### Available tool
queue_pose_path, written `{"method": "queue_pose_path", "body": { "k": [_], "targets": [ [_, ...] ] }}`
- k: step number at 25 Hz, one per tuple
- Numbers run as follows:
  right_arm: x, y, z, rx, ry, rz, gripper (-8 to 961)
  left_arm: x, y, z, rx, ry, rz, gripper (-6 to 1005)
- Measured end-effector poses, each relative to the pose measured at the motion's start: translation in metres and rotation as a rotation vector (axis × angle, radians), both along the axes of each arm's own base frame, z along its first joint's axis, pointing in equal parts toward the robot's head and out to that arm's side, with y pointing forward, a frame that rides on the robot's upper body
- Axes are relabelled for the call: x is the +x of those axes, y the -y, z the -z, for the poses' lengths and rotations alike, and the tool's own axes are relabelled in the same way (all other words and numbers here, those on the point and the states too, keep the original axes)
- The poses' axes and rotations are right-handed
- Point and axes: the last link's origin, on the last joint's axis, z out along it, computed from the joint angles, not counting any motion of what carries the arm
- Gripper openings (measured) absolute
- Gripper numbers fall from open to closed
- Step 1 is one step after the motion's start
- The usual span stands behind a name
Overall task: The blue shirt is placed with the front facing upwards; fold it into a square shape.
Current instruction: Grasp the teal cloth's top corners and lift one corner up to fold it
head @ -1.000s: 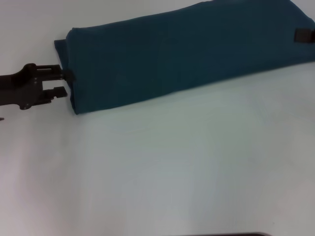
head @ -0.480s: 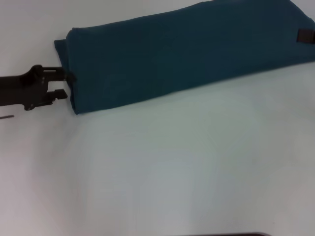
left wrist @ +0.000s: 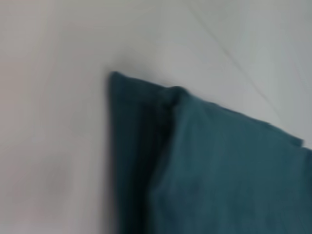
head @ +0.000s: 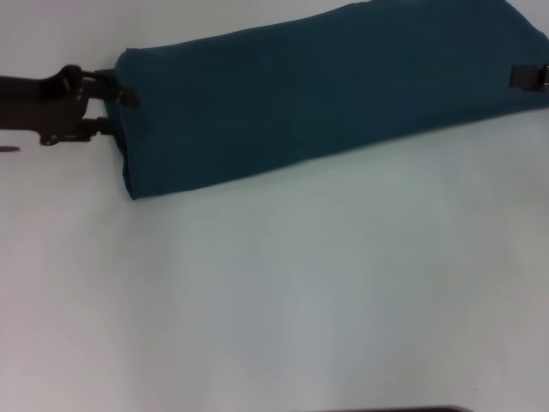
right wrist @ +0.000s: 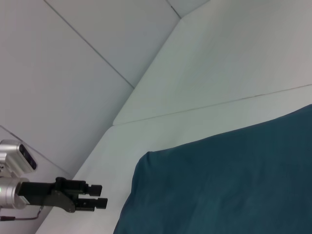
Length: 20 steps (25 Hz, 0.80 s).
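Note:
The blue shirt (head: 326, 94) lies folded into one long band across the far part of the white table (head: 283, 292), slanting up to the right. My left gripper (head: 117, 112) is at the band's left end, open. One finger lies over the far left corner and the other is beside the short edge. In the left wrist view that layered corner of the shirt (left wrist: 204, 165) takes up the lower right of the picture. Only a dark tip of my right gripper (head: 529, 75) shows, at the band's right end. The right wrist view shows the shirt (right wrist: 229, 180) and, farther off, the left gripper (right wrist: 97, 196).
The bare white tabletop stretches in front of the shirt to the near edge, where a dark strip (head: 395, 409) shows. Pale wall panels (right wrist: 87, 53) rise behind the table.
My left gripper has moved away from me along the shirt's left end, and its upper finger now lies over the far corner. The right gripper's tip has shifted slightly nearer.

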Motion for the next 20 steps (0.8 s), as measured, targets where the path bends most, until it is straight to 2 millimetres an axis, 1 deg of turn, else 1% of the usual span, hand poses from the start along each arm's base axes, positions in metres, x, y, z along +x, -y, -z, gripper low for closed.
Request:
{"method": "queue_pose_path", "body": {
  "k": [3, 6, 12, 16, 20],
  "targets": [
    [0.000, 0.000, 0.001, -0.003, -0.004, 0.002, 900, 0.009, -0.003, 0.006, 0.003, 0.033, -0.003, 581],
    [0.000, 0.000, 0.002, -0.006, -0.008, 0.004, 900, 0.013, -0.005, 0.017, -0.002, 0.040, -0.022, 581],
    [0.002, 0.002, 0.003, -0.008, -0.010, 0.011, 900, 0.013, -0.007, 0.027, 0.006, 0.023, -0.040, 581],
    [0.004, 0.004, 0.005, -0.015, -0.020, 0.020, 900, 0.012, -0.010, 0.034, 0.023, -0.021, -0.038, 581],
    [0.006, 0.005, 0.008, -0.024, -0.032, 0.030, 900, 0.010, -0.013, 0.038, 0.043, -0.047, -0.037, 581]
  ]
}}
